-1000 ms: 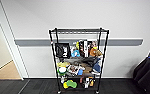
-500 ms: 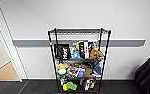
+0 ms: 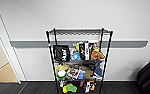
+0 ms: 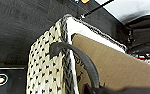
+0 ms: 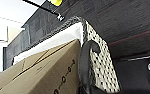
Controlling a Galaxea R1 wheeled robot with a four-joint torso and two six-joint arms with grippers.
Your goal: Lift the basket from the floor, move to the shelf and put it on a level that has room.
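The basket (image 4: 47, 65) holds a cardboard box (image 4: 111, 62), so probably heavy. Its soft handles (image 4: 78, 56) suit lifting. Pincer state: cannot tell

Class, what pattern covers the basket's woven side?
Cream-white weave dotted with small dark flecks on the basket, under a dark rim; clearest in the left wrist view.

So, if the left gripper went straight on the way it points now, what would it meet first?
Probably the dark handle of the basket, then the cardboard box inside it; depth is unclear.
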